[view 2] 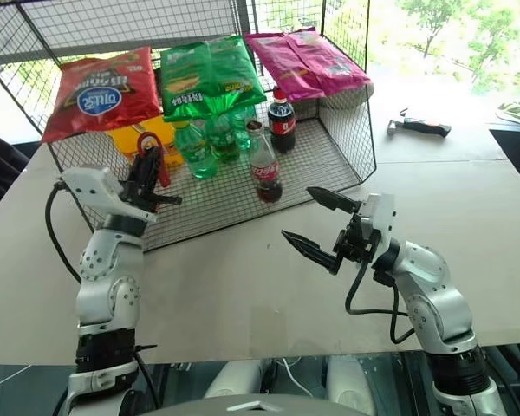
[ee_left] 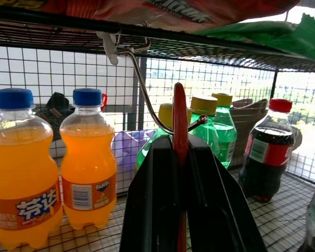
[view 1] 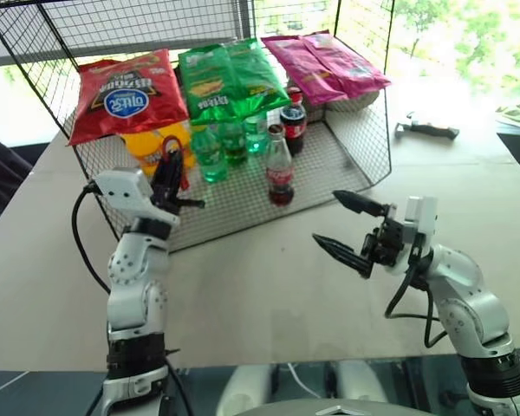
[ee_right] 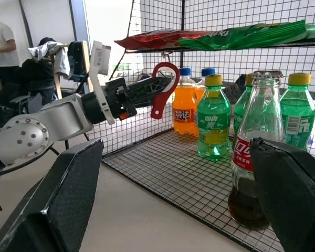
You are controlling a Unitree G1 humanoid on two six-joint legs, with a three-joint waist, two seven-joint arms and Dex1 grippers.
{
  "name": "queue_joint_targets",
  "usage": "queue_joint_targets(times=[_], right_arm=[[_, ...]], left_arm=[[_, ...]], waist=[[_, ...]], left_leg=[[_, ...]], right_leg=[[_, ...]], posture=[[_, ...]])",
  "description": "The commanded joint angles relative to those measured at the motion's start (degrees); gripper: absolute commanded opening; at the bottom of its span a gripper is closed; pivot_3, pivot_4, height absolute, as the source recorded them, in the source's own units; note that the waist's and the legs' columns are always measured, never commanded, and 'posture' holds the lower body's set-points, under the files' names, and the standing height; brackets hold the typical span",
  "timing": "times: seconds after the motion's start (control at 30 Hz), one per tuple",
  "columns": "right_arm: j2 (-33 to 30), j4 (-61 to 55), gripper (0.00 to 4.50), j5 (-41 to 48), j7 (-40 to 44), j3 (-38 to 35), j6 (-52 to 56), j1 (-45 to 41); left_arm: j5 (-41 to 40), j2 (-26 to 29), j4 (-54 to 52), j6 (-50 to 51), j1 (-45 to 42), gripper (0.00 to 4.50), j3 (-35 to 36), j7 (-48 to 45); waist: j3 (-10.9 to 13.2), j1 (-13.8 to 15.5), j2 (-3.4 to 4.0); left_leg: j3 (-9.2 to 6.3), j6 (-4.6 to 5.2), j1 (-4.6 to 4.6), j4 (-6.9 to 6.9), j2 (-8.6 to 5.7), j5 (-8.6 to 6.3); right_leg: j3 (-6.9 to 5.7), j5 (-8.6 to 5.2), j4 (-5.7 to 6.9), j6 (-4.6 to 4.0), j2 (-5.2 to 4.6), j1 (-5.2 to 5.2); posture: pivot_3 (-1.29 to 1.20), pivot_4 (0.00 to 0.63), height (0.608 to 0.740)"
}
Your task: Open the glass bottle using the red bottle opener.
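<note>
The red bottle opener (ee_right: 164, 86) is up at a wire hook (ee_left: 147, 89) under the rack's top shelf, with my left gripper (ee_right: 149, 88) shut on its handle. In the left wrist view the opener (ee_left: 180, 118) stands edge-on between the black fingers (ee_left: 152, 199). The glass bottle (view 1: 279, 169) of dark cola stands upright on the rack's lower mesh, to the right of the left gripper and apart from it. My right gripper (view 1: 328, 218) hangs open over the table in front of the rack, pointing left, with nothing in it; the bottle (ee_right: 254, 152) stands just ahead of it.
The wire rack (view 1: 347, 147) carries chip bags (view 1: 126, 91) on top. Green bottles (view 1: 212, 152), orange soda bottles (ee_left: 86, 157) and a plastic cola bottle (view 1: 293, 121) crowd its floor behind the glass bottle. A black tool (view 1: 426, 130) lies at the table's far right. A person stands in the background.
</note>
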Motion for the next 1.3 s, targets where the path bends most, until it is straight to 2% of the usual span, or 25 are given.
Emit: queue_joint_targets(times=[0.03, 0.3, 0.57, 0.63, 0.73, 0.9, 1.03, 1.2, 1.3], right_arm=[[0.4, -1.1, 4.50, 0.1, 0.1, -0.4, -1.2, -0.1], [0.8, -1.0, 4.50, -0.2, -0.6, -0.7, -0.9, 0.3], [1.0, -0.7, 4.50, 1.6, -1.1, 0.0, 2.7, -0.7], [1.0, -0.5, 4.50, 1.8, -1.3, 0.6, 4.4, -1.4], [0.8, 0.1, 4.50, 2.6, -3.0, 2.0, 10.4, -3.9], [-0.2, -0.8, 4.50, 4.7, -4.6, 4.1, 20.1, -7.4], [1.0, -1.3, 4.50, 13.4, -9.7, 3.6, 34.9, -12.8], [1.9, -0.6, 4.50, 20.5, -12.8, 1.9, 43.8, -15.7], [0.9, 0.1, 4.50, 27.4, -11.9, -0.1, 49.4, -17.5]], left_arm=[[-4.3, -0.1, -4.3, 1.6, 1.2, 0.05, 1.3, -1.0], [-9.4, -0.1, -6.3, 4.4, 2.4, 0.05, 1.2, -2.5], [-24.4, -1.1, -9.2, 16.9, 1.6, 0.05, -4.0, -9.8], [-25.5, -1.2, -8.9, 18.9, 1.1, 0.05, -5.6, -11.7], [-27.0, -2.5, -7.1, 21.9, -1.2, 0.05, -9.1, -14.9], [-30.6, -5.1, -4.7, 25.7, -4.2, 0.05, -10.9, -18.5], [-32.0, -6.5, -2.0, 28.5, -6.2, 0.05, -12.9, -22.5], [-36.3, -8.4, -0.4, 31.8, -7.0, 0.05, -12.1, -25.1], [-38.1, -8.4, -0.2, 34.7, -6.3, 0.05, -12.8, -26.8]], waist=[[0.0, 0.0, 0.00], [0.0, 0.1, 0.00], [0.0, 0.1, 0.00], [0.0, 0.0, 0.00], [0.0, 0.0, 0.00], [0.0, -0.1, -0.01], [0.0, -0.3, 0.00], [0.0, -0.2, -0.01], [0.0, -0.3, -0.01]], left_leg=[[0.00, 0.00, 0.00, 0.00, 0.00, 0.00], [0.00, 0.00, 0.00, 0.03, 0.00, 0.00], [0.00, 0.00, 0.00, 0.07, 0.00, 0.00], [0.01, 0.00, 0.00, 0.09, -0.01, 0.00], [0.00, 0.00, 0.02, 0.09, 0.01, 0.01], [0.01, -0.01, 0.01, 0.10, 0.00, 0.01], [0.01, -0.01, -0.05, 0.13, 0.00, 0.02], [-0.03, 0.00, -0.09, 0.14, 0.00, 0.01], [-0.03, 0.00, -0.16, 0.14, 0.00, 0.01]], right_leg=[[0.00, 0.00, 0.00, 0.00, 0.00, 0.00], [0.00, 0.00, 0.02, 0.00, 0.01, 0.00], [0.00, 0.00, 0.04, 0.00, 0.01, 0.01], [0.01, 0.00, 0.06, 0.00, 0.01, 0.01], [0.01, 0.00, 0.10, 0.00, 0.06, 0.01], [0.03, 0.00, 0.10, -0.01, 0.07, 0.00], [0.03, 0.01, 0.09, -0.01, 0.08, 0.00], [-0.02, 0.01, 0.04, -0.01, 0.06, 0.00], [-0.01, 0.00, 0.03, -0.01, 0.06, -0.04]], posture=[[0.00, 0.150, 0.740], [0.00, 0.150, 0.740], [0.00, 0.150, 0.740], [0.00, 0.150, 0.740], [0.00, 0.150, 0.740], [0.00, 0.150, 0.740], [0.00, 0.150, 0.740], [0.00, 0.150, 0.740], [0.00, 0.150, 0.740]])
